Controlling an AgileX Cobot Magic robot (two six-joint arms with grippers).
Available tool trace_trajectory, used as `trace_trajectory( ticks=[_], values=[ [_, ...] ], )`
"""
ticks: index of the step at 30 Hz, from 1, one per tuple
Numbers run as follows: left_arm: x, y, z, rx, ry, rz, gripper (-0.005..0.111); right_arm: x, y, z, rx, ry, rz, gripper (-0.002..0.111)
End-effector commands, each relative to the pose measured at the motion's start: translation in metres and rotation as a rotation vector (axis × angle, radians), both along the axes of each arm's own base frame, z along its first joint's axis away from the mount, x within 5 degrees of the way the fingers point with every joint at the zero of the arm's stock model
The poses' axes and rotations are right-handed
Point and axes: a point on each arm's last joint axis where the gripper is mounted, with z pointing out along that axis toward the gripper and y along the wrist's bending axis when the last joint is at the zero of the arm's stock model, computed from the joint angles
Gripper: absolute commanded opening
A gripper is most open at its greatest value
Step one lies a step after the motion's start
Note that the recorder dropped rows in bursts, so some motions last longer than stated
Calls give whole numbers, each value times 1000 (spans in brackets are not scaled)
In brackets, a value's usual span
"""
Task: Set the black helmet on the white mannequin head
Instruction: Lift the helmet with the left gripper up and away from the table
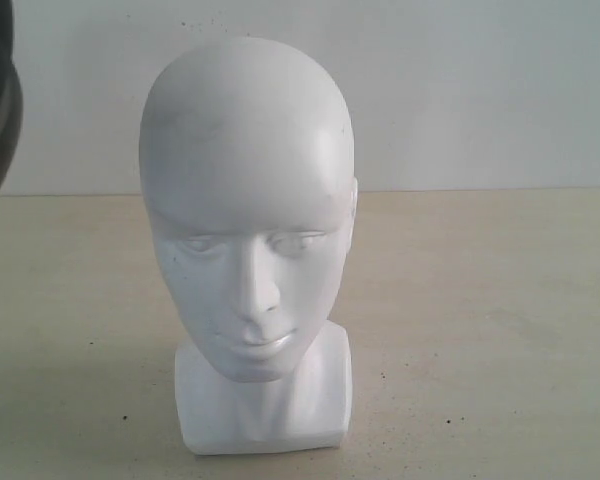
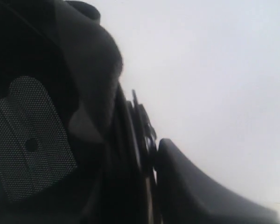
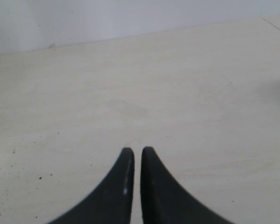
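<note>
Count: one white mannequin head (image 1: 248, 220); one black helmet (image 2: 37, 144) gripped by left fingers (image 2: 200, 191); right fingers (image 3: 116, 186) closed.

A pale beige counter (image 1: 500, 330) fills the lower part of the exterior view, its matte surface flecked with small dark specks; behind it rises a plain white wall (image 1: 480, 90), and the two meet in a straight horizontal line. In the right wrist view the same speckled counter runs back to the wall; a thin dark seam crosses it near the wall.
</note>
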Motion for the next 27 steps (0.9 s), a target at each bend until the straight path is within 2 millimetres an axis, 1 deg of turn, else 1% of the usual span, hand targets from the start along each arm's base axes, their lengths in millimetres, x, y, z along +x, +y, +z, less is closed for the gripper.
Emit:
trace_trajectory(
  ticks=[1, 6, 10, 14, 17, 22, 27],
  values=[
    [-7, -8, 10, 8, -89, -108, 4, 0, 0, 1, -3, -8, 1, 6],
    [-9, -5, 14, -63, -93, -100, 4, 0, 0, 1, -3, -8, 1, 6],
    [-10, -2, 18, -76, -107, -68, 4, 0, 0, 1, -3, -8, 1, 6],
    [-12, -2, 24, -81, -124, -84, 4, 0, 0, 1, -3, -8, 1, 6],
    [-14, -1, 32, -91, -146, -88, 4, 0, 0, 1, -3, -8, 1, 6],
    [-22, 1, 52, -115, -202, -106, 4, 0, 0, 1, -3, -8, 1, 6],
    [-23, 1, 65, -126, -230, -111, 4, 0, 0, 1, -3, -8, 1, 6]
  ],
)
